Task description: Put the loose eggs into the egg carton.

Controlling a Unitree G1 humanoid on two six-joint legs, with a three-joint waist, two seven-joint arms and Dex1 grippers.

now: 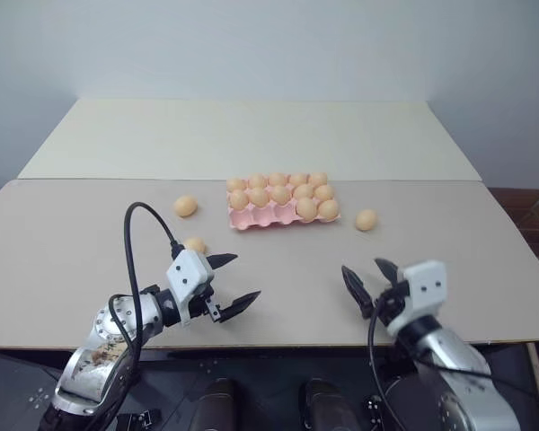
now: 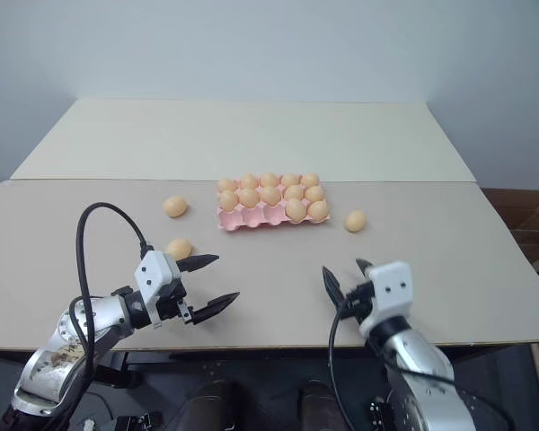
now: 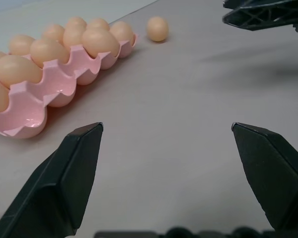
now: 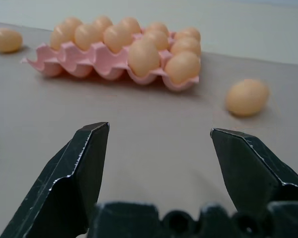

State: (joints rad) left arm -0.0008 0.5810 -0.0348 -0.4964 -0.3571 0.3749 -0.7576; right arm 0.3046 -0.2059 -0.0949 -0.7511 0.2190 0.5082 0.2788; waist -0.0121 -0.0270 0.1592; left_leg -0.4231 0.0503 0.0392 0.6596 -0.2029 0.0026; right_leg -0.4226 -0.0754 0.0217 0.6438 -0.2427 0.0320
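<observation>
The pink egg carton (image 1: 243, 220) lies mid-table, mostly filled with eggs; its near-left cups are bare. One loose egg (image 1: 186, 206) rests to the carton's left, another (image 1: 195, 244) lies closer to me just beyond my left gripper, and a third (image 1: 366, 219) sits to the carton's right. My left gripper (image 1: 244, 277) hovers near the table's front edge, open and holding nothing. My right gripper (image 1: 362, 267) is also near the front edge, open and empty, with the carton (image 4: 64, 57) and the right-hand egg (image 4: 247, 97) ahead of it.
A second, paler table (image 1: 251, 135) adjoins the far side of the beige table (image 1: 485, 260). The front edge runs just below both grippers. A cardboard box (image 1: 530, 211) stands off the table's right end.
</observation>
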